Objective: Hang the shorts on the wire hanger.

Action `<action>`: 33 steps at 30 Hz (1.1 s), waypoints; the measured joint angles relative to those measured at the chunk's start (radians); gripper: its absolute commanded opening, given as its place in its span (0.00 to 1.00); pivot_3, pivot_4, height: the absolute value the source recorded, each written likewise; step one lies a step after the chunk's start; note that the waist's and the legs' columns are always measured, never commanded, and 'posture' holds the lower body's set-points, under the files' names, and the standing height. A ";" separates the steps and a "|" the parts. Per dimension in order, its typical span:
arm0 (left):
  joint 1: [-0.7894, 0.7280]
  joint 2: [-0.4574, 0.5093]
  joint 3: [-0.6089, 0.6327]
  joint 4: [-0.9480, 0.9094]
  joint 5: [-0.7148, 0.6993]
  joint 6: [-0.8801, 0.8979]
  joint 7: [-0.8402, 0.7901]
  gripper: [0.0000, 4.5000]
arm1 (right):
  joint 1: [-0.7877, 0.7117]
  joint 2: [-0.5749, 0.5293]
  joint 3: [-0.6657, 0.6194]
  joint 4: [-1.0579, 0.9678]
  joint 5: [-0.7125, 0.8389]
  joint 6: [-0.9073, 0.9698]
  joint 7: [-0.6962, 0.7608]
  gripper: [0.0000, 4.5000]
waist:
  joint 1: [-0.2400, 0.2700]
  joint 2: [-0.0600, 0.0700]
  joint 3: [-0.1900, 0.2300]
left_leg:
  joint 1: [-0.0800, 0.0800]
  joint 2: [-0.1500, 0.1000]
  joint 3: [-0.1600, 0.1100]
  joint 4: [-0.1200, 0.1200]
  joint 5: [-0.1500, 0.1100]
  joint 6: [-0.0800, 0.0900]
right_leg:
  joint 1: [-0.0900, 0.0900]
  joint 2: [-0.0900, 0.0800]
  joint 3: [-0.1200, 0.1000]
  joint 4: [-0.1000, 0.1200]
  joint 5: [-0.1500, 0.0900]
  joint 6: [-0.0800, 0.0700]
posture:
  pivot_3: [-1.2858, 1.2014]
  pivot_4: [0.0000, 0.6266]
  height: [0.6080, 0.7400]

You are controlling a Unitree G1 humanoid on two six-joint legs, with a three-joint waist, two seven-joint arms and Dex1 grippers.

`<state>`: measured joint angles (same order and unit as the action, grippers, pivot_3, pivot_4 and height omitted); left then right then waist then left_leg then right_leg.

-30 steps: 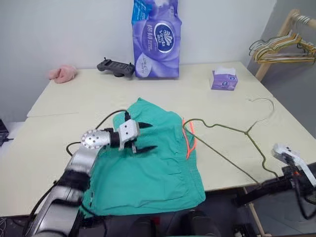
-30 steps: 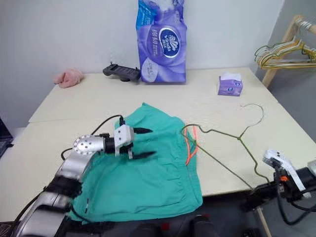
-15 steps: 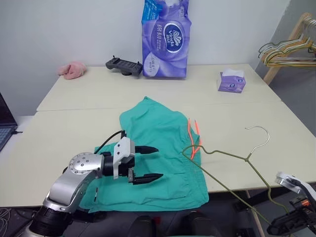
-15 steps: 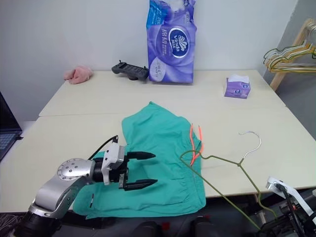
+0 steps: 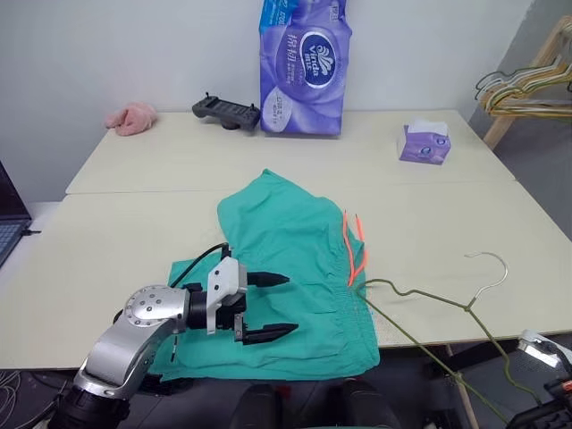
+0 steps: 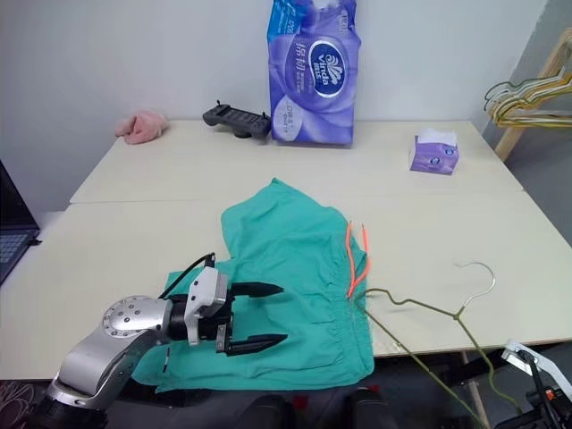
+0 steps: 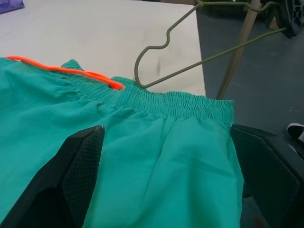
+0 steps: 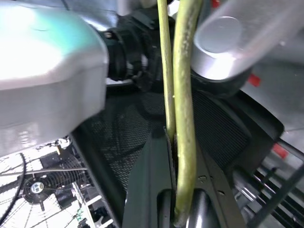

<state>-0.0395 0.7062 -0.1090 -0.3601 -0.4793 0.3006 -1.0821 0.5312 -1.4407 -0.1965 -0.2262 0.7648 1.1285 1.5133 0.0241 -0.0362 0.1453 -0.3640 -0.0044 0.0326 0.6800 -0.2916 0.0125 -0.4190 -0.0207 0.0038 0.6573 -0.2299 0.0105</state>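
The thin olive-grey wire hanger (image 5: 420,299) runs off the picture's bottom edge, and the near hem of the teal-green fabric shorts (image 5: 286,268) hangs over the table edge.

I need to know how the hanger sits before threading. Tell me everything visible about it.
The hanger is thin olive-grey wire, triangular with a hooked top. It lies tilted over the table's near right edge, one kinked shoulder at the shorts' waistband, its far end pinched in the shut right gripper below the table edge.
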 measured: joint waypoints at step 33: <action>-0.021 0.003 0.029 0.018 0.020 -0.009 0.001 0.99 | -0.434 0.187 0.179 0.012 0.172 0.221 -0.061 0.00 | 0.006 0.010 0.013 | -0.013 0.001 -0.017 0.000 0.000 0.000 | -0.001 -0.001 -0.017 -0.011 0.004 0.005 | 0.56 0.23 1.00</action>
<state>-0.0605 0.7095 -0.0798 -0.3426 -0.4596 0.2920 -1.0807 0.0977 -1.2541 -0.0173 -0.2143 0.9367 1.3490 1.4527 0.0297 -0.0263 0.1587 -0.3770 -0.0036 0.0160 0.6797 -0.2915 0.0124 -0.4200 -0.0216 -0.0136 0.6464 -0.2263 0.0151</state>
